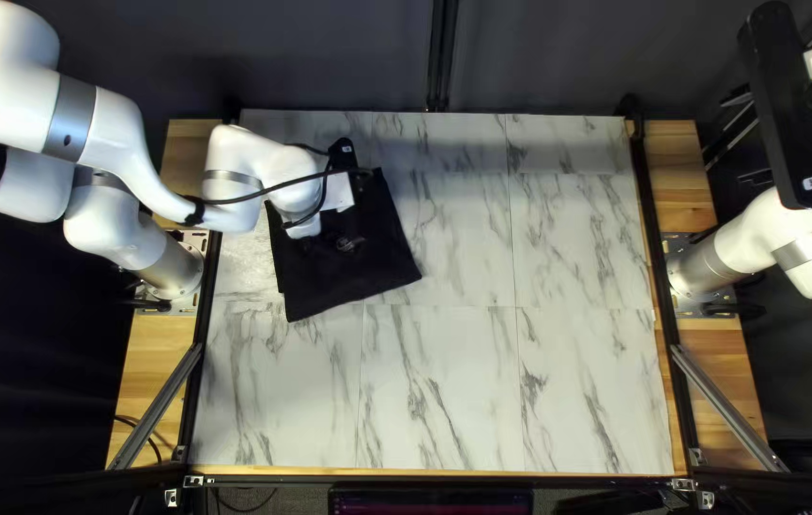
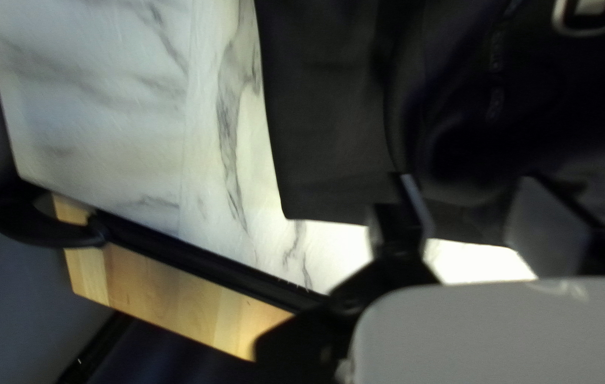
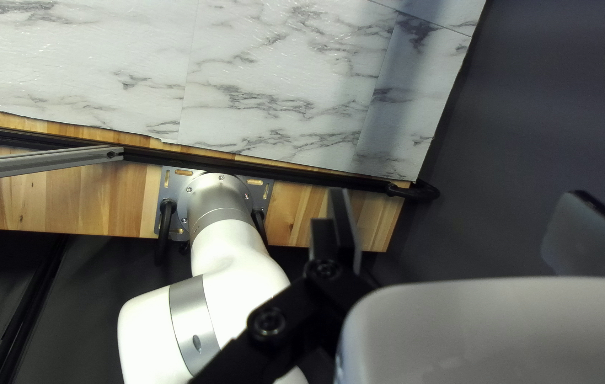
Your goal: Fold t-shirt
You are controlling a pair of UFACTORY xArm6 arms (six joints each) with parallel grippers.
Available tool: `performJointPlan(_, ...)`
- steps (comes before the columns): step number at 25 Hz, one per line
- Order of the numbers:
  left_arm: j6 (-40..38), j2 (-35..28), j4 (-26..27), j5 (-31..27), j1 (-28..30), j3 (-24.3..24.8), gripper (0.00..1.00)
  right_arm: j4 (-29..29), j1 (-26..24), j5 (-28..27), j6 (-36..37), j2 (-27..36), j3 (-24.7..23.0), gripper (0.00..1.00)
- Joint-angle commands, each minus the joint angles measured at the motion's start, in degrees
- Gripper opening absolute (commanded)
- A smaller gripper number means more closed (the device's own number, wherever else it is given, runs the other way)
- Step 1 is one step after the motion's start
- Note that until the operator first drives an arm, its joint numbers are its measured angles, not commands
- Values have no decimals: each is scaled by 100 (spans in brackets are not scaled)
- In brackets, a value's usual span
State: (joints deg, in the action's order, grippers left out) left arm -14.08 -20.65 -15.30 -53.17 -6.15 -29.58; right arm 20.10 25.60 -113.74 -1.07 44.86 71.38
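Note:
In the top left view, a black t-shirt [image 1: 344,272] lies as a compact, slightly turned four-sided shape on the left part of the table. My left gripper [image 1: 306,227] hangs over its far side and hides part of it. The left wrist view shows the shirt [image 2: 331,128] with a straight edge and a corner, plus a pale print. Above that edge, my left gripper [image 2: 477,217] has its fingers apart, cloth lying below them. My right gripper [image 3: 469,231] is open with nothing between its fingers, away from the shirt; its fingertips do not show in the top left view.
Marble-patterned tabletop [image 1: 520,381] extends right of the shirt and toward the near edge. Black rails [image 1: 649,219] run along both table sides. My right arm [image 1: 773,224] is raised at the right edge. A black hook-shaped fitting [image 2: 39,220] sits by the far left corner.

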Motion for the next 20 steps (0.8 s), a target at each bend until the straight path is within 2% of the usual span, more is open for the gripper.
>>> performJointPlan(1, 624, 346, 216, 491, -167, -237, 100, 0, 0, 0, 0, 0, 0, 100)
performJointPlan(6, 2352, 1337, 901, 1159, -475, -773, 100, 0, 0, 0, 0, 0, 0, 100)
performJointPlan(7, 2910, 1526, 1092, 1302, -563, -848, 100, 0, 0, 0, 0, 0, 0, 100)
performJointPlan(12, 4730, 1992, 1767, 1700, -789, -976, 100, 0, 0, 0, 0, 0, 0, 100)
performJointPlan(15, 5406, 2007, 2035, 1792, -822, -896, 100, 0, 0, 0, 0, 0, 0, 100)
performJointPlan(20, 6036, 2067, 2315, 1905, -739, -724, 100, 0, 0, 0, 0, 0, 0, 100)
